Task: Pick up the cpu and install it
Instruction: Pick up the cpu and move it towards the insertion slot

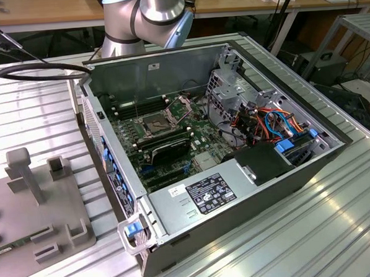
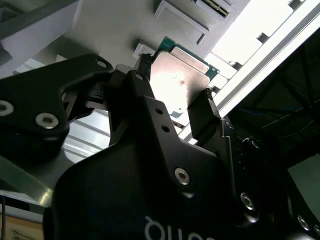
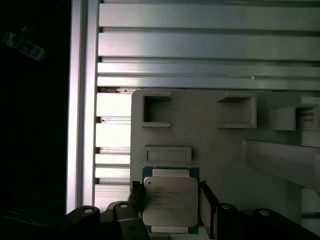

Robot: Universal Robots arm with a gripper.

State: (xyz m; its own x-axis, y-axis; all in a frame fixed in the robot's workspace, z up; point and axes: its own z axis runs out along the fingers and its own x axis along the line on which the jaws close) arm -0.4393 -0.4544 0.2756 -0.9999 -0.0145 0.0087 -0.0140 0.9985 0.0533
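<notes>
Fingers point(image 3: 206, 200) of the one black gripper point(image 3: 170, 197), two in number, pinch the single cpu point(image 3: 170, 201) by two opposite edges in both wrist views. It is a flat square chip with a silver-grey metal face on a green board. Its other two edges stand free of the jaws. Whether the chip rests on the surface beneath or hangs just clear of it, I cannot tell.

Under it lies one flat pale-grey plastic fixture plate point(image 3: 220, 150). This carries two square open pockets point(image 3: 156, 110) and, just beside the cpu, one shallow rectangular slot point(image 3: 168, 153). The plate's straight edge runs near one finger. Past that edge is the ribbed aluminium table point(image 3: 200, 45), then the table's own border rail point(image 3: 82, 100) and darkness.

In the exterior view the plate point(image 1: 58, 204) sits at the left. At the right is one open grey metal computer case point(image 1: 163, 68), and ribbed table surface shows near the camera. Inside the case, one dark square socket point(image 1: 156, 122) has its hinged metal frame raised. The silver robot arm point(image 1: 147, 16) rises at the far side.
</notes>
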